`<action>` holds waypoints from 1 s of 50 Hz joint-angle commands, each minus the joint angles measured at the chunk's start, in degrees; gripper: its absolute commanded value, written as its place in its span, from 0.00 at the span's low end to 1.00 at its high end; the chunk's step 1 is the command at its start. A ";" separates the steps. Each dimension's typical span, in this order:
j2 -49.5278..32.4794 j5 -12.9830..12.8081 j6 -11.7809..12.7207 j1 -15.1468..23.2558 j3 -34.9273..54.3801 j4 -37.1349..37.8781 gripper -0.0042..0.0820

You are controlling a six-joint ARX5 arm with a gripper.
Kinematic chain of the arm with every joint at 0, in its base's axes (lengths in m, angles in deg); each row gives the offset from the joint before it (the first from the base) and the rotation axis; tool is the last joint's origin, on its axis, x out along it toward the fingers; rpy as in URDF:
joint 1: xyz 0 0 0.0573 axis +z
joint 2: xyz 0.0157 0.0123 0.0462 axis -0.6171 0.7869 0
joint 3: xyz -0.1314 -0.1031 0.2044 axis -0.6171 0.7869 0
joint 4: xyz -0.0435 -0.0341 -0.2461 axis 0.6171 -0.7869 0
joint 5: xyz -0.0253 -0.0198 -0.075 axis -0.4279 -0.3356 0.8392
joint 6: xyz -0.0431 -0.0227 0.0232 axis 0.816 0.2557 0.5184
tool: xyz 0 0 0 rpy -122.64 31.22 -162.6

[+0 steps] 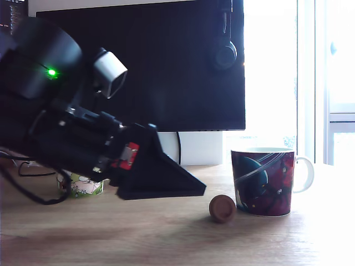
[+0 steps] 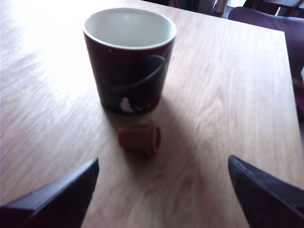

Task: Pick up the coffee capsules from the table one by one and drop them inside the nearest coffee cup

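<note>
Copper-brown and lying on its side, the coffee capsule (image 1: 222, 209) (image 2: 139, 138) rested on the wooden table (image 1: 166, 238) (image 2: 223, 95), just beside the base of the dark patterned mug (image 1: 263, 181) (image 2: 129, 59), on that mug's left in the exterior view; the two did not touch, as the wrist view showed. The mug stood upright with its white inside bare as far as the wrist view showed, and its white handle pointed toward the exterior view's right. Your gripper (image 1: 191, 188) (image 2: 164, 190) hung low over the table with its jaws spread wide and nothing between them; in the wrist view the two dark fingertips (image 2: 71, 187) framed the capsule from either side, well apart from it and short of it. Your arm (image 1: 61, 127) came in from the exterior view's left, sloping down toward the capsule, a green light lit on its upper joint and the white wrist camera (image 1: 110, 72) riding above the gripper. Behind the arm, at the exterior view's left, a second pale mug (image 1: 80, 185) with a green pattern stood partly hidden. A large dark monitor (image 1: 166, 66) filled the background, with headphones (image 1: 226, 50) hung at its upper right.
</note>
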 commanded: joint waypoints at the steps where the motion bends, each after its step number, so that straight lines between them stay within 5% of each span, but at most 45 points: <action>1: 2.12 0.81 0.24 -0.22 -1.42 0.63 0.96; 50: 15.04 4.44 0.17 -0.96 -14.95 -5.95 0.96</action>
